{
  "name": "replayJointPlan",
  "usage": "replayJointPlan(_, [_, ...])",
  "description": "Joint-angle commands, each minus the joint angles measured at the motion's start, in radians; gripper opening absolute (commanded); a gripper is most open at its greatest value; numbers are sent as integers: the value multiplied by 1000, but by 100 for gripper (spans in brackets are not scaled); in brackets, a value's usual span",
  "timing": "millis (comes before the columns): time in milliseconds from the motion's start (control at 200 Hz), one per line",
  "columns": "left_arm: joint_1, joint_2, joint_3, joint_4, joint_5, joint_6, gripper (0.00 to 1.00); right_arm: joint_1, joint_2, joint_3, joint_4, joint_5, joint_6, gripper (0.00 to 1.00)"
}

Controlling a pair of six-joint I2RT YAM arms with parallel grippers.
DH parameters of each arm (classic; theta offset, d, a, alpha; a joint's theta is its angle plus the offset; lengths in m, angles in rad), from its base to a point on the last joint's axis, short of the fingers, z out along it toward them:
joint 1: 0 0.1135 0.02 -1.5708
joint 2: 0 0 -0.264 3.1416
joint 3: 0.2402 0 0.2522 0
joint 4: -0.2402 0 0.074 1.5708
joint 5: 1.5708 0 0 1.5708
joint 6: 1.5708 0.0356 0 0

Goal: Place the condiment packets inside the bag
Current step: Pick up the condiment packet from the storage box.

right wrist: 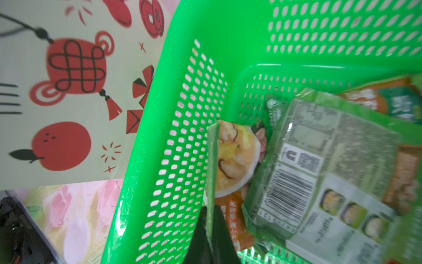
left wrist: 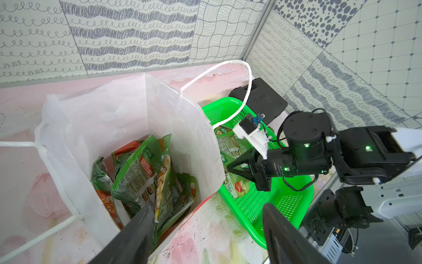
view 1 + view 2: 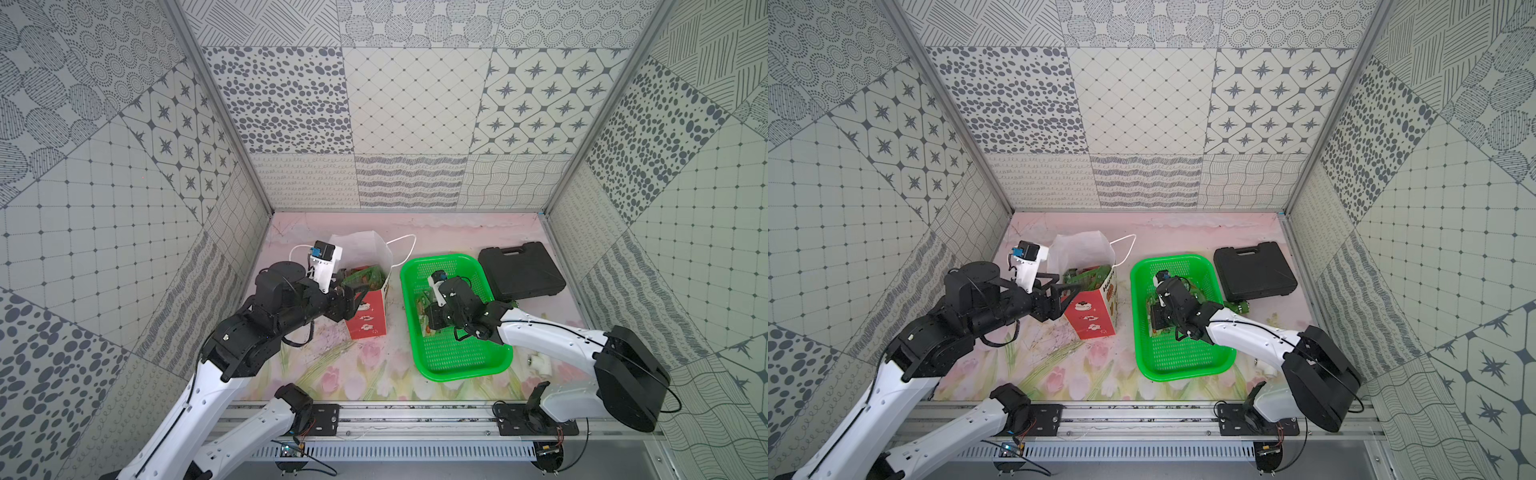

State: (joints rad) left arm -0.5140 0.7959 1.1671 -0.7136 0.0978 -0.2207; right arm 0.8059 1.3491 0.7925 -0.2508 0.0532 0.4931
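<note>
One condiment packet [image 1: 230,160], a green sachet with a food photo, stood on edge in the green basket [image 1: 182,109], close to the basket wall that faced the bag [image 2: 109,107]. The right jaws were closed on its thin sealed edge and on nothing else. A second packet [image 1: 315,160], barcode side up, leaned across its face. Several packets [image 2: 146,173] were already piled in the bag, which stood upright on the surface [image 3: 332,374] just beside the basket with its mouth open. The left jaws stood wide apart and clamped nothing. Both fingers hovered above the bag, neither inside the mouth, and were not steadying it.

The step in hand looked like lifting the pinched packet out. Done well, that meant a slow, straight rise, so that the leaning packet could slide off instead of being dragged over the rim. The hold was only on a narrow glossy seam, so a swing might pull it loose, and a level carry would suit. The cord handle [image 2: 219,70] arched from the bag towards the basket and needed avoiding. With the bag partly filled, the packet would best go in edge first, clear of the left jaws, and be let go only once it was below the rim.
</note>
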Motion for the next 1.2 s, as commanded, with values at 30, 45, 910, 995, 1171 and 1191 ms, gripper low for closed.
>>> replayJointPlan(30, [0,-4,-3,64,29,28,78,-25,-87,46,-98,128,-8,0])
replayJointPlan(45, [0,-3,-3,63,28,27,78,-29,-93,46,-105,129,-8,0])
replayJointPlan(910, [2,-11,-1,62,36,26,78,-118,66,126,-318,284,-89,0])
replayJointPlan(995, [0,-16,-3,62,31,26,78,-97,-11,150,-327,297,-88,0])
replayJointPlan(1171, [1,-30,-7,66,23,27,78,-84,-165,185,-345,316,-101,0])
replayJointPlan(1191, [1,-31,-7,65,23,27,78,-81,-178,190,-346,319,-109,0])
